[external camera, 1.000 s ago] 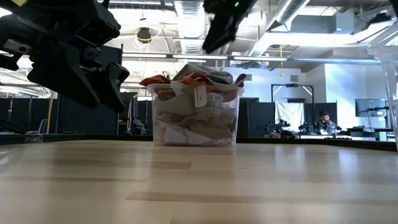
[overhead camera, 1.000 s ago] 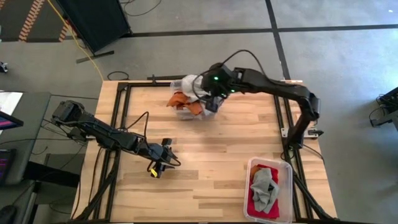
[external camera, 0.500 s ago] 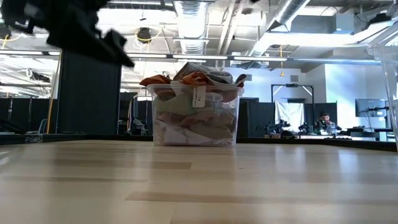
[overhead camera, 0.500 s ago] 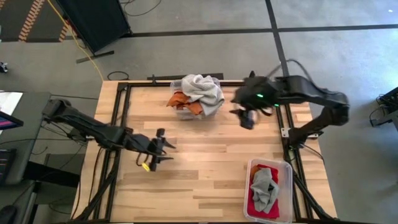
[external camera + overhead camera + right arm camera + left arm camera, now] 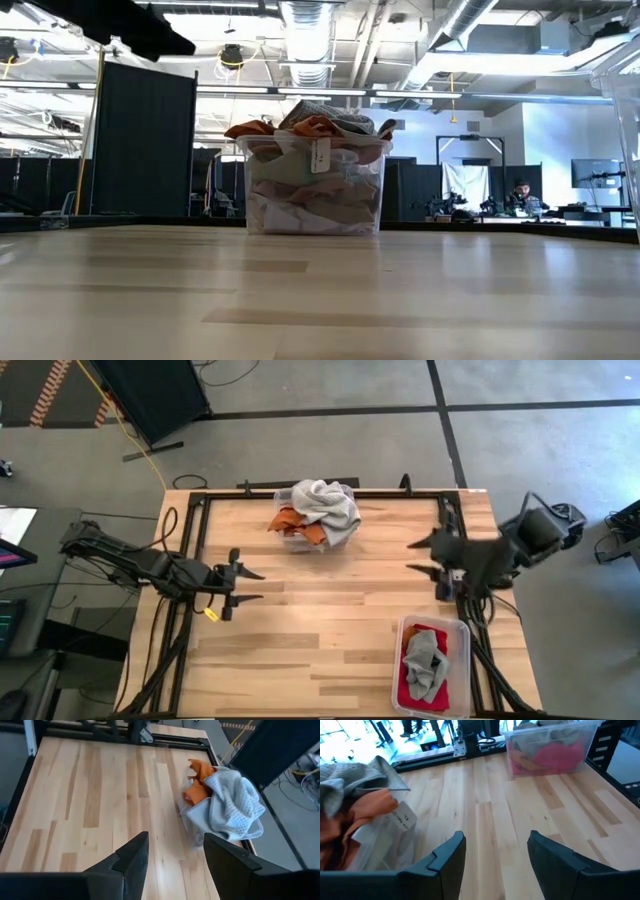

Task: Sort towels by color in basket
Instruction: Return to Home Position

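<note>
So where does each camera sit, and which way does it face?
High: above the table, facing straight down; both arms, left gripper and right gripper.
Low: table height, facing the full bin; an arm's edge shows.
Left wrist: on left arm, past its fingers toward the red-towel bin.
Right wrist: on right arm, past its fingers toward the full bin.
All four share the full bin.

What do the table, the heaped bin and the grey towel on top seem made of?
Table: pale wood planks, visible grain and seams, smooth finish. Bin: clear plastic; towels show through its walls. Grey towel: soft woven cloth, probably waffle-textured, judging by its grid pattern.
</note>
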You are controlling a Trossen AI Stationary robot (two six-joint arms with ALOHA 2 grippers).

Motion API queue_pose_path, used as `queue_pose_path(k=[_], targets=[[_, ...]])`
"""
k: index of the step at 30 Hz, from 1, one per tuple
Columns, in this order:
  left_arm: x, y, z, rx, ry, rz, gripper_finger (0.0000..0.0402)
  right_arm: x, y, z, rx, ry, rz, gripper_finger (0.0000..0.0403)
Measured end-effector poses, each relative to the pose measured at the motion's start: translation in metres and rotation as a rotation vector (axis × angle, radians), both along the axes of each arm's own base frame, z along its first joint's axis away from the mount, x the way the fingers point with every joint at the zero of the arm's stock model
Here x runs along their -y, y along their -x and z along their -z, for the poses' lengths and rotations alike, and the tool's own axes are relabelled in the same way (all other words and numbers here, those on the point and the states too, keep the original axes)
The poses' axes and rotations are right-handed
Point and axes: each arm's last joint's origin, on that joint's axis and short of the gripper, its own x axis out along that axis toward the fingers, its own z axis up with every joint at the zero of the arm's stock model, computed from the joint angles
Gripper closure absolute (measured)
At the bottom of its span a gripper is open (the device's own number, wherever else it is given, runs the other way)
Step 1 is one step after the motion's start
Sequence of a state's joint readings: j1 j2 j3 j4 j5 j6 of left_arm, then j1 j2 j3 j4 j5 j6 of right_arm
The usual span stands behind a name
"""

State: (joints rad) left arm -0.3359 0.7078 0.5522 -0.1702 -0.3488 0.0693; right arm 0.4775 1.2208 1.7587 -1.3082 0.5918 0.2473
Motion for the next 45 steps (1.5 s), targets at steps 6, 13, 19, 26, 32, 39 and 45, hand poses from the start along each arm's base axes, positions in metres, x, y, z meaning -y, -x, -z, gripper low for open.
queue_pose_path(k=[6, 13, 19, 26, 32, 39, 45], targets=[[-0.004, 0.008, 0.004, 0.027, -0.011, -0.035, 0.0198, -0.013, 0.021, 0.039, -0.006, 0.019, 0.032, 0.0189], [-0.013, 0.02, 0.026, 0.111, 0.033, -0.09, 0.0198, -0.012, 0.047, 0.094, 0.13, -0.008, 0.059, 0.0203], [-0.016, 0.029, 0.044, 0.212, 0.081, -0.095, 0.0198, 0.002, 0.061, 0.142, 0.242, -0.079, 0.076, 0.0213], [-0.016, 0.031, 0.059, 0.23, 0.09, -0.092, 0.0198, 0.019, 0.072, 0.184, 0.364, -0.105, 0.074, 0.0214], [-0.016, 0.03, 0.066, 0.235, 0.109, -0.066, 0.0198, 0.034, 0.084, 0.207, 0.491, -0.12, 0.055, 0.0214], [-0.022, 0.031, 0.09, 0.29, 0.129, -0.095, 0.0198, 0.046, 0.095, 0.236, 0.63, -0.122, 0.053, 0.0214], [-0.026, 0.032, 0.104, 0.245, 0.2, -0.067, 0.0198, 0.047, 0.091, 0.256, 0.628, -0.121, 0.082, 0.0214]])
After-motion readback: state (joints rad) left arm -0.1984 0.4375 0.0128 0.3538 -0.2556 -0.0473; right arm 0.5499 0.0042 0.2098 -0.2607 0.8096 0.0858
